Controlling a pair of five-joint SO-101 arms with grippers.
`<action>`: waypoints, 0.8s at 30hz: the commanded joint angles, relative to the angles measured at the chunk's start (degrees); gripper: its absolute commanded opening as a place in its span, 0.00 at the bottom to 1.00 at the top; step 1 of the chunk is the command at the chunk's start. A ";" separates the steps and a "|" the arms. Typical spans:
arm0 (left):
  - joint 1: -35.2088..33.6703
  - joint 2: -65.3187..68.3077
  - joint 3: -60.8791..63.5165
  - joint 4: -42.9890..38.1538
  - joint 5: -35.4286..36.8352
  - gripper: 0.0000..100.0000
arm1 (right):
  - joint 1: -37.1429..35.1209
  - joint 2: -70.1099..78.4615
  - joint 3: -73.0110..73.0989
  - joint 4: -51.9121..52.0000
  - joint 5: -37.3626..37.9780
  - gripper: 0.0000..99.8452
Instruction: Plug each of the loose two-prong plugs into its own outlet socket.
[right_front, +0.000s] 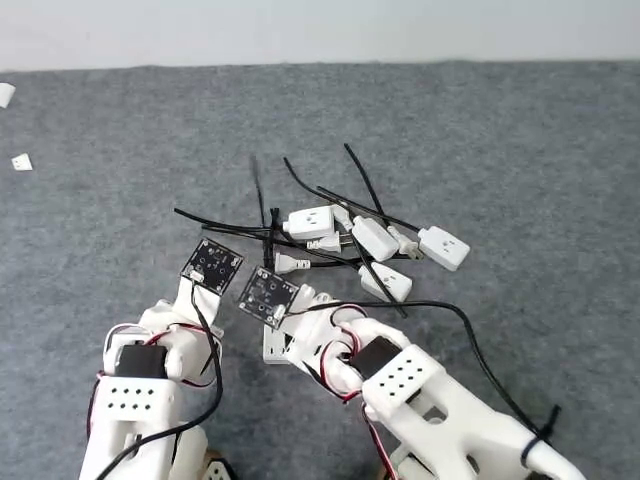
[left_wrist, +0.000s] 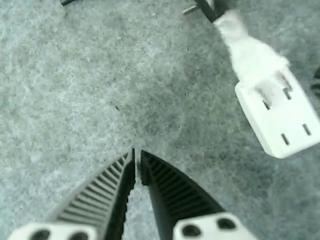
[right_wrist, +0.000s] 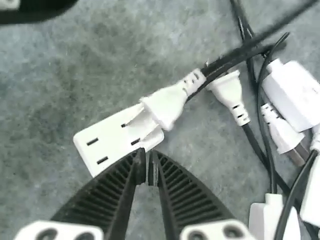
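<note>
My right gripper (right_wrist: 147, 161) is shut on nothing, its tips at the edge of a white outlet block (right_wrist: 107, 142) that has a white two-prong plug (right_wrist: 165, 105) lying over its end. A second white plug (right_wrist: 230, 92) lies loose just beyond, on black cords. My left gripper (left_wrist: 136, 162) is shut and empty over bare carpet, with what looks like the same outlet block (left_wrist: 277, 117) and its plug (left_wrist: 250, 52) off to one side. In the high view, more outlet blocks (right_front: 310, 220) (right_front: 443, 247) and a plug (right_front: 292, 263) lie tangled in front of both arms.
Black cords (right_front: 300, 185) fan out from the pile across the grey carpet (right_front: 500, 140). A black cable (right_front: 480, 350) runs along the right arm. Two small white scraps (right_front: 21, 161) lie at the far left. A pale wall (right_front: 320, 30) bounds the far side.
</note>
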 joint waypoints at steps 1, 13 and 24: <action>-0.09 -0.70 -1.01 -1.67 0.53 0.01 | 0.22 -0.57 -0.53 -0.31 0.53 0.01; -0.62 -0.62 -2.24 -2.81 5.19 0.01 | 4.26 2.42 -17.14 14.29 -20.31 0.07; -6.51 -0.53 -4.00 -4.84 8.35 0.01 | 4.53 25.63 -40.79 20.53 -35.25 0.07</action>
